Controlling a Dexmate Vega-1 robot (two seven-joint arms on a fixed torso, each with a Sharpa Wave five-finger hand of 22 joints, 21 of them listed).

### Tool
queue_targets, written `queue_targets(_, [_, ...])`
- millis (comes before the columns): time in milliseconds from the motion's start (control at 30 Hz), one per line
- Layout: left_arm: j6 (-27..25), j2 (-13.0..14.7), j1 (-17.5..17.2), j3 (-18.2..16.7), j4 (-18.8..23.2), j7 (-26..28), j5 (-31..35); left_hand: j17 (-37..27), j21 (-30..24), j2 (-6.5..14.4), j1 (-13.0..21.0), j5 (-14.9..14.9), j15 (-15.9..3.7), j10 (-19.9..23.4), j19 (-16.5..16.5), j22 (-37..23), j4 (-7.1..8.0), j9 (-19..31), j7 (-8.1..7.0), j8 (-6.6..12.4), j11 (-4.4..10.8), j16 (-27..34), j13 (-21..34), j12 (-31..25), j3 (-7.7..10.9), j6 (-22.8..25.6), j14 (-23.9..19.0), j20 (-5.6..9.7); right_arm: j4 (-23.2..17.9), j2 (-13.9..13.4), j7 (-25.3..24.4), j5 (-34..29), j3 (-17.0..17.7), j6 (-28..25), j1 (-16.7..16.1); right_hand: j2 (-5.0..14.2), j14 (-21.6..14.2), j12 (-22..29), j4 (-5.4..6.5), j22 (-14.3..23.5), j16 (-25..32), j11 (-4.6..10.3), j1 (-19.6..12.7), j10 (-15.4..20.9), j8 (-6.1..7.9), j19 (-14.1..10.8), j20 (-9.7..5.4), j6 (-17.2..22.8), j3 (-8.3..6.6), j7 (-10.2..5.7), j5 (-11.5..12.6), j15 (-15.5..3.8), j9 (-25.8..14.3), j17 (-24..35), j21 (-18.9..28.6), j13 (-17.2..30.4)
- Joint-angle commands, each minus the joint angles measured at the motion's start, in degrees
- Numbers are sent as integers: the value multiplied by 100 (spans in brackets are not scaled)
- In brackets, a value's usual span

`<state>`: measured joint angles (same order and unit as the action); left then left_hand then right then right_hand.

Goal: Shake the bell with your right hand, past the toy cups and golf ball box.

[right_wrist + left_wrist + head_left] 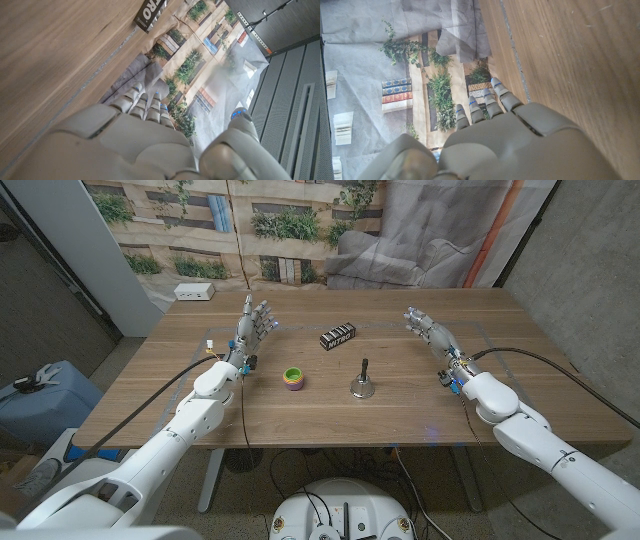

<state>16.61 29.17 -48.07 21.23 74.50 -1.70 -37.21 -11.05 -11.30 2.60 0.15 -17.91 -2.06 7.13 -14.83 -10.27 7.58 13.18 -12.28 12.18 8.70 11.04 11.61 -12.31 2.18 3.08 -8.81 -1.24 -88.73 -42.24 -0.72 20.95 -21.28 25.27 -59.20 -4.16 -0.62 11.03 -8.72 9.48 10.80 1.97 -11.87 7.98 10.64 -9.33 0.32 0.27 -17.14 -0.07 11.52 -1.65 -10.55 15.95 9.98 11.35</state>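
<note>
The bell (362, 383) stands upright on the surface (420, 410), handle pointing straight up, inward of the right robot hand (428, 328) and a little nearer the robot. That hand holds nothing, fingers apart. The toy cups (292, 377) sit beyond the bell from it, the golf ball box (338, 336) further back. The left robot hand (255, 328), also empty with its fingers apart, is farther from the bell.
</note>
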Motion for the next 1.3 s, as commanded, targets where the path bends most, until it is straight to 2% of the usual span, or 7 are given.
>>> queue_targets(33, [1, 0, -1, 0, -6, 1, 0, -25, -40, 48, 1, -37, -560, 10, -53, -32, 40, 18, -45, 17, 21, 32, 29, -36, 6, 12, -50, 4, -236, -298, -44, -878, -26, 283, -137, -11, 36, 15, -53, 13, 16, 16, -134, 5, 35, 9, -19, -31, -28, -15, 34, -26, -14, -15, 41, 9])
queue_targets(333, [1, 1, -2, 0, -5, 0, -1, -25, -40, 48, 2, -38, -574, 11, -54, -32, 39, 18, -45, 15, 28, 34, 29, -35, 6, 8, -56, 0, -253, -341, 45, -951, -62, 465, -259, -2, -29, 44, -111, 14, 57, 56, -317, 55, 84, -68, -16, 13, -88, -11, 26, -68, -24, -59, 77, 15])
queue_targets(667, [1, 2, -2, 0, -5, 0, -1, -25, -41, 48, 2, -38, -570, 6, -56, -32, 39, 18, -45, 14, 38, 33, 29, -33, 6, 8, -53, 1, -137, -352, 0, -1489, -133, 923, -299, -25, -72, 67, -139, 15, 79, 70, -448, 107, 99, -100, -14, 8, -120, -7, 20, -91, -30, -94, 86, 20])
queue_targets(1167, [1, 0, -2, 0, -4, 2, 0, -25, -41, 47, 3, -39, -564, 8, -57, -32, 38, 18, -45, 14, 32, 32, 29, -34, 6, 8, -53, 1, -119, -365, -1, -2123, -334, 898, -206, -30, -49, 71, -171, 16, 76, 92, -684, 111, 128, -122, -10, 17, -195, -12, 27, -53, -40, -140, 86, 29])
queue_targets(1300, [0, 1, -2, 0, -3, 2, 0, -25, -41, 47, 2, -39, -564, 9, -58, -31, 38, 18, -45, 14, 27, 31, 29, -34, 6, 8, -51, 5, -129, -333, -59, -2301, -391, 894, -175, -29, 5, 72, -180, 16, 62, 99, -811, 109, 141, -94, -6, 20, -236, -10, 28, 21, -45, -160, 74, 34])
